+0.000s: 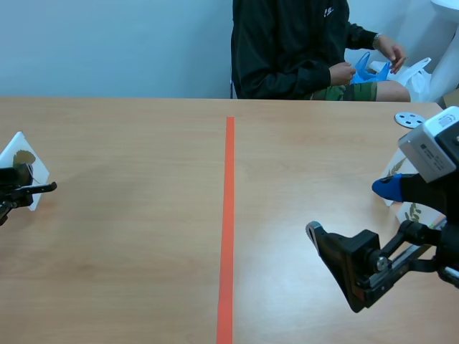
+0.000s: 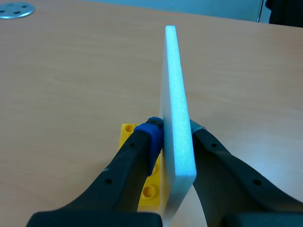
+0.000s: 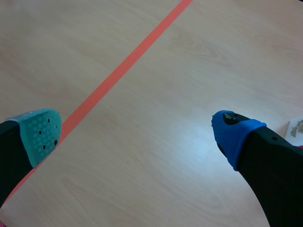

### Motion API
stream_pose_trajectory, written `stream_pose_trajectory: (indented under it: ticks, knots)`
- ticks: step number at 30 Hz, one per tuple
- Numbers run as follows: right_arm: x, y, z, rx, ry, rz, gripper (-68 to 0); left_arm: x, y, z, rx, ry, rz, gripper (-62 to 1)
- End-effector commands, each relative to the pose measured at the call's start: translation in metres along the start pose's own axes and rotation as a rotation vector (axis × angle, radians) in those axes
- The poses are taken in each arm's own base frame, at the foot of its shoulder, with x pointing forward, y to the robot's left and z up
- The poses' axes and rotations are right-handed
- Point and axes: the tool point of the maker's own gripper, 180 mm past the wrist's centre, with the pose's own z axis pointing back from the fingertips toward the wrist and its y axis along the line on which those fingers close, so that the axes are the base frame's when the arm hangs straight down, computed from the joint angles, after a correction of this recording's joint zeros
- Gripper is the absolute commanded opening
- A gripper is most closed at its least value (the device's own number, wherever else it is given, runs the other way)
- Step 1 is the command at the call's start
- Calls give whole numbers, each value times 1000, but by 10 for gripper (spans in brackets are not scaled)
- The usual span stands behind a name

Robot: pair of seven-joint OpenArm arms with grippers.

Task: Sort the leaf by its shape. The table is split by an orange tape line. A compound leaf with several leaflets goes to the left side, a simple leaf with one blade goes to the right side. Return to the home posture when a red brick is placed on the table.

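One leaf card sits clamped in the left claw.

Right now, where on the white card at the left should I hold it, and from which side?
Pinch the white card across its two flat faces, low down by the yellow brick at its foot, coming in edge-on. It is a thin upright board, so only the faces give a hold. The left hand is shut on it that way.
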Motion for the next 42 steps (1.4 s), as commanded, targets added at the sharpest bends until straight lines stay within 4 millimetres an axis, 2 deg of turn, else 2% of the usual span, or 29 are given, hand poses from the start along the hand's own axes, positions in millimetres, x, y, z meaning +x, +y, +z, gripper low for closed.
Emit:
stream_pose_trajectory:
  ticks: [1, 6, 17, 26, 27, 33, 40, 42]
  knots:
    - [10, -4, 1, -8, -32, 11, 4, 16, 0, -5, -6, -42, 1, -571]
    - [10, -4, 1, -8, -32, 11, 4, 8, -3, -5, -6, -15, 9, -571]
    - [11, -4, 1, -8, -37, 10, 4, -8, -30, -5, -32, 20, 65, -569]
    - [11, -4, 1, -8, -37, 10, 4, -9, -30, -5, -33, 24, 64, -566]
    - [11, -4, 1, -8, -37, 10, 4, -9, -29, -5, -32, 23, 63, -560]
    - [11, -4, 1, -8, -36, 10, 4, -6, -23, -5, -28, 20, 49, -408]
    - [11, -4, 1, -8, -36, 10, 4, 4, -16, -5, -49, 4, 30, -337]
    - [11, -4, 1, -8, -36, 10, 4, 8, -18, -3, -81, 5, 27, -336]
